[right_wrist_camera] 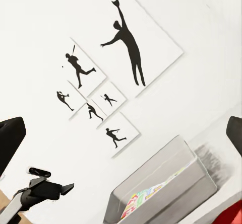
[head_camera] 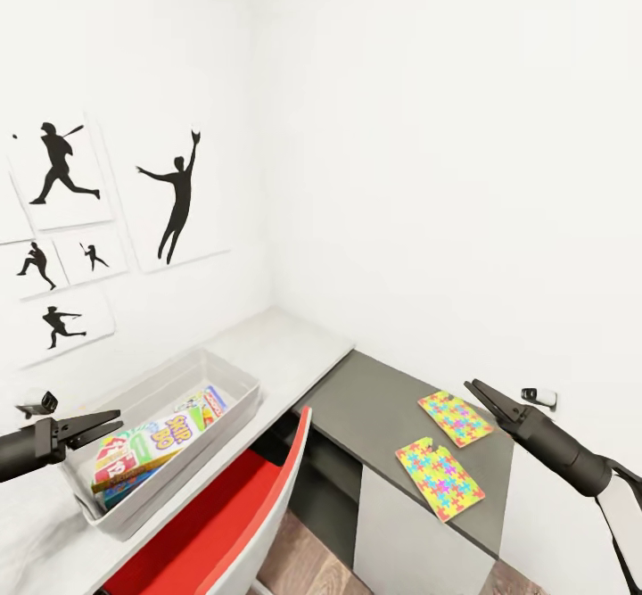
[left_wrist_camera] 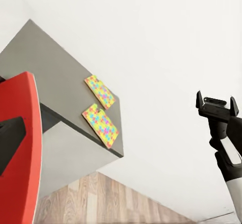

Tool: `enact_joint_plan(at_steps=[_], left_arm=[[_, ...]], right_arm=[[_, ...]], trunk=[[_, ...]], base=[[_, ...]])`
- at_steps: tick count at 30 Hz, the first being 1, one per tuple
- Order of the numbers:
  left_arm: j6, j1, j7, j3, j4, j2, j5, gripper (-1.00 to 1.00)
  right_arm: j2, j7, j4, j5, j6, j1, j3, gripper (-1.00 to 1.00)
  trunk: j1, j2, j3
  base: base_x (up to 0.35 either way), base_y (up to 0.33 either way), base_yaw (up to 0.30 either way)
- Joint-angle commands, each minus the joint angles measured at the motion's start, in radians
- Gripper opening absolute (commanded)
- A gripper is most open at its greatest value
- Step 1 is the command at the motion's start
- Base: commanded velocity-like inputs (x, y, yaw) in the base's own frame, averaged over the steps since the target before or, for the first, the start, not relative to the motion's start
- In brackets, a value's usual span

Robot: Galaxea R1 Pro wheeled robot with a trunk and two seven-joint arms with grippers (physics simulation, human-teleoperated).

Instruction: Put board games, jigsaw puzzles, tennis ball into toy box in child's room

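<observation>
The light grey toy box (head_camera: 223, 374) stands on the table (head_camera: 294, 345) at the left, also seen in the right wrist view (right_wrist_camera: 171, 176). Colourful board games (head_camera: 160, 439) lie flat inside it. Two jigsaw puzzles (head_camera: 455, 417) (head_camera: 439, 477) lie side by side on the dark grey corner section (head_camera: 374, 399); the left wrist view shows them too (left_wrist_camera: 100, 90) (left_wrist_camera: 101, 125). My left gripper (head_camera: 111, 425) hovers open and empty at the box's near left end. My right gripper (head_camera: 470, 387) (left_wrist_camera: 216, 99) hangs open and empty just right of the puzzles. The tennis ball and the bed are out of view.
A red chair (head_camera: 223, 524) (left_wrist_camera: 20, 133) is pushed in at the desk's inner corner, between the toy box and the puzzles. Baseball silhouette posters (head_camera: 178, 194) hang on the left wall. White walls close in behind the desk. Wooden floor (head_camera: 312, 568) shows below.
</observation>
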Motion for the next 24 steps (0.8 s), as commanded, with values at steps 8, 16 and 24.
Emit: enact_joint_plan(at_steps=[8,16,24], left_arm=[[0.004,0.000,-0.003,0.001,0.000,0.000,-0.001,1.00],[0.004,0.000,-0.003,0.001,0.000,0.000,-0.001,1.00],[0.004,0.000,-0.003,0.001,0.000,0.000,-0.001,1.00]], right_arm=[[0.001,0.000,0.001,-0.005,0.007,-0.001,0.000,1.00],[0.003,-0.001,0.001,-0.004,0.007,-0.001,0.000,1.00],[0.006,-0.001,0.001,-0.003,0.007,-0.001,0.001,1.00]], trunk=[[0.000,-0.001,0.007],[0.000,-0.001,0.014],[0.000,-0.001,0.021]], base=[[0.000,0.000,-0.244],[0.000,0.000,-0.244],[0.000,0.000,-0.244]])
